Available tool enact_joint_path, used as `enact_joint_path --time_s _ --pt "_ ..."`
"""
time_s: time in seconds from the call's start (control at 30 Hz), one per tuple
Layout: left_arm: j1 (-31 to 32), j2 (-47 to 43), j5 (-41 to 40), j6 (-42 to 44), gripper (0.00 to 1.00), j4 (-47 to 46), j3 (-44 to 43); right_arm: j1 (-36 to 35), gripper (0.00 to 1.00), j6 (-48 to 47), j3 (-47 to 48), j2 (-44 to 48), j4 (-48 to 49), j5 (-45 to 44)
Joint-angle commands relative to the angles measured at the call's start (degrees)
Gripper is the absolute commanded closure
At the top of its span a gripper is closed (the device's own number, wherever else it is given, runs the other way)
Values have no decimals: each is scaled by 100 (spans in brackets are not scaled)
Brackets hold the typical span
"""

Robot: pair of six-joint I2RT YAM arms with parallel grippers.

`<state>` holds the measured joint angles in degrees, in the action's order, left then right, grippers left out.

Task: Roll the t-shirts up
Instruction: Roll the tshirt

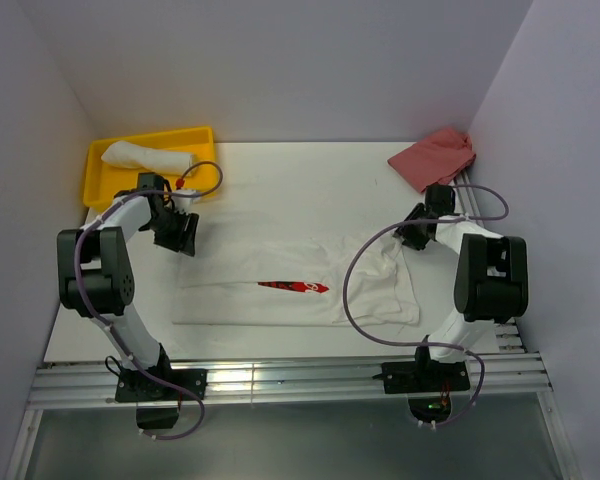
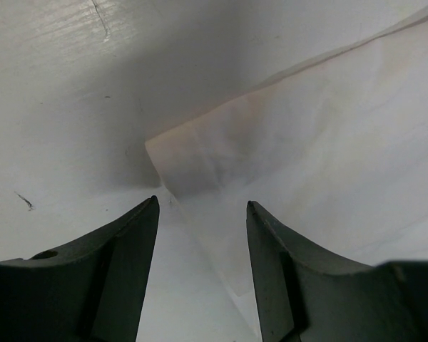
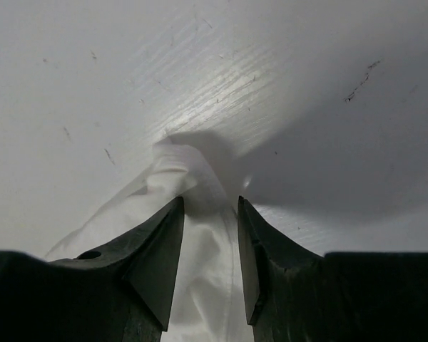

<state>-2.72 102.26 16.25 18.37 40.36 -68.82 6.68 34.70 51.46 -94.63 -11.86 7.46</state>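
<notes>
Two tools stand released: the left tool (image 2: 200, 203) hangs with jaws apart over the far left corner of the folded t-shirt (image 1: 240, 300), which lies flat mid-tabletop (image 1: 310, 190), red print (image 1: 295, 287) up; the right tool (image 3: 210, 203) straddles its bunched far right corner, gripping nothing. A rolled t-shirt (image 1: 145, 157) lies in the yellow tray (image 1: 98, 190).

Pale walls (image 1: 280, 60) enclose a white table (image 1: 310, 190).
</notes>
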Motion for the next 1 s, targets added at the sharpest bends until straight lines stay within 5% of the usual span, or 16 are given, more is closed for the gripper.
enact_joint_path --time_s 0.0,0.07,0.13,0.23,0.53,0.97 --pt "-44 57 115 97 42 -63 -211 18 57 19 189 -152 210 80" --pt "-53 110 106 105 43 -72 -220 18 62 11 189 -214 254 89" --pt "-71 180 124 105 46 -72 -264 18 80 2 259 -292 237 80" --pt "-79 259 220 105 51 -55 -334 27 93 -16 478 -424 132 36" --pt "-115 505 238 35 84 -81 -606 35 98 -244 1313 -715 -457 -351" --pt "-167 637 265 -88 99 -142 -765 44 94 -473 2122 -1171 -836 -606"
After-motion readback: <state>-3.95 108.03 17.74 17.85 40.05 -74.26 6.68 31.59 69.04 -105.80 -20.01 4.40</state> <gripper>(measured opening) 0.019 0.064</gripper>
